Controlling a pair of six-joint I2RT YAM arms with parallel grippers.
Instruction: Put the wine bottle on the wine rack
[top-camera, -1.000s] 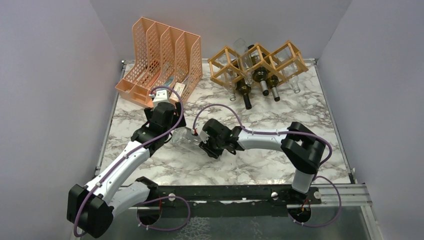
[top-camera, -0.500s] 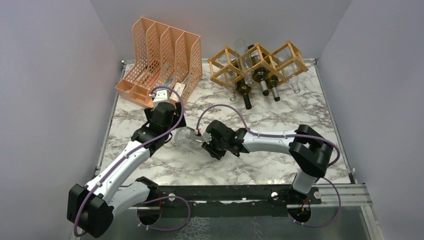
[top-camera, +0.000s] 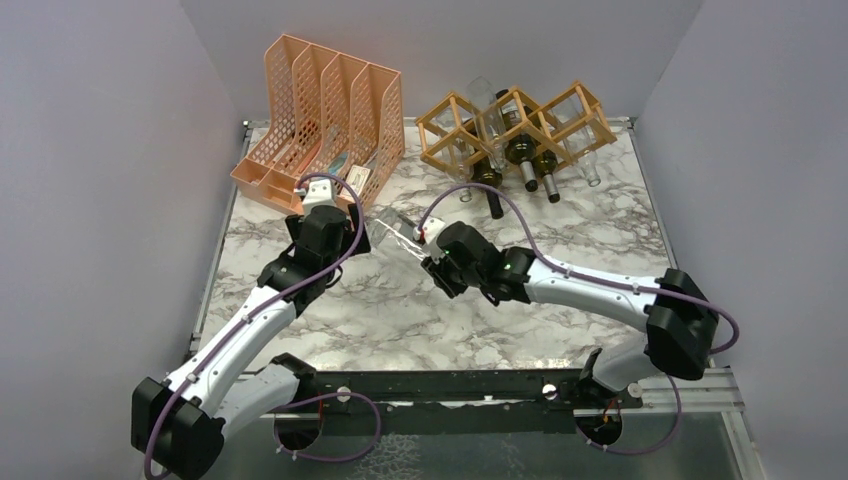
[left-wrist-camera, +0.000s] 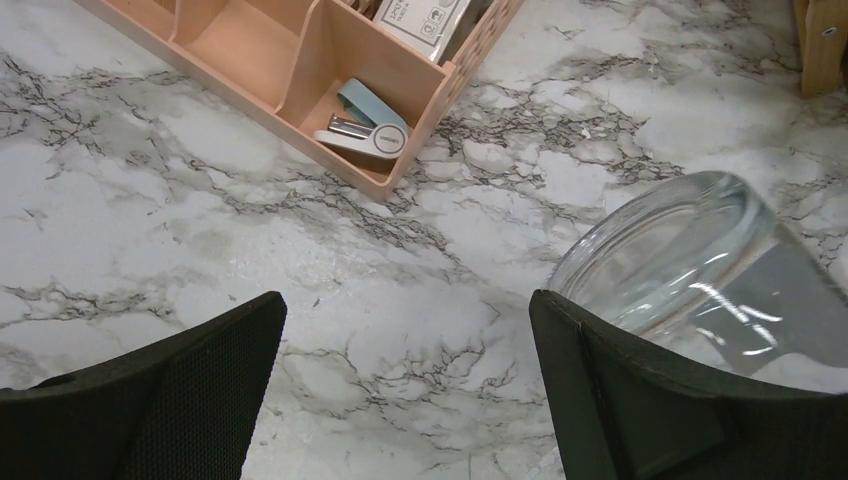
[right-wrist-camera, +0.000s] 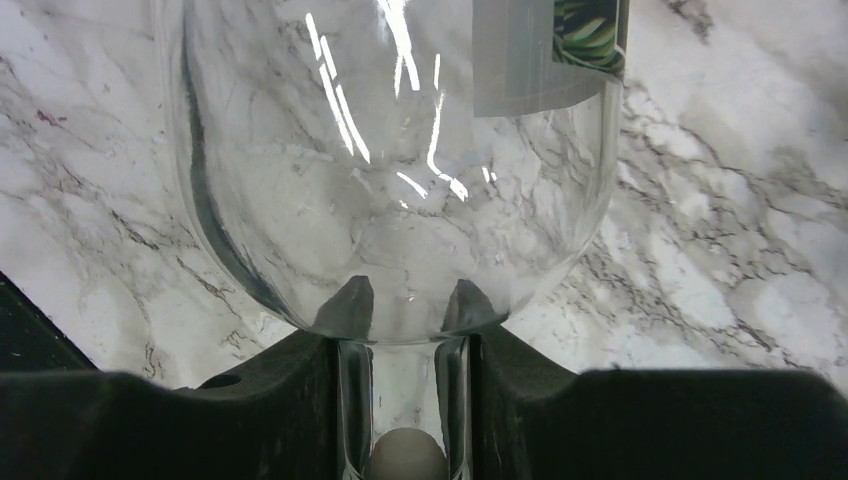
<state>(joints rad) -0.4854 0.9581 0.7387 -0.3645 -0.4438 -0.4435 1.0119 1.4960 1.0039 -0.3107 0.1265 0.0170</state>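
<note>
A clear glass wine bottle (top-camera: 396, 232) is held by its neck in my right gripper (top-camera: 438, 262), with its base pointing far-left. In the right wrist view the fingers (right-wrist-camera: 330, 320) are shut on the neck under the wide body (right-wrist-camera: 390, 150), which has a label (right-wrist-camera: 550, 50). My left gripper (top-camera: 345, 243) is open and empty just left of the bottle. In the left wrist view (left-wrist-camera: 407, 310) the bottle's base (left-wrist-camera: 680, 250) shows beyond its right finger. The tan wooden lattice wine rack (top-camera: 515, 120) stands at the back right.
Several dark bottles (top-camera: 520, 150) lie in the rack, necks toward me. A peach-orange mesh file organizer (top-camera: 320, 110) stands at the back left; its front tray (left-wrist-camera: 300, 50) holds a small blue-grey stapler (left-wrist-camera: 360, 125). Grey walls close in both sides of the marble table (top-camera: 600, 240).
My right arm has reached forward and lifted the bottle. The left gripper has stayed open and still.
</note>
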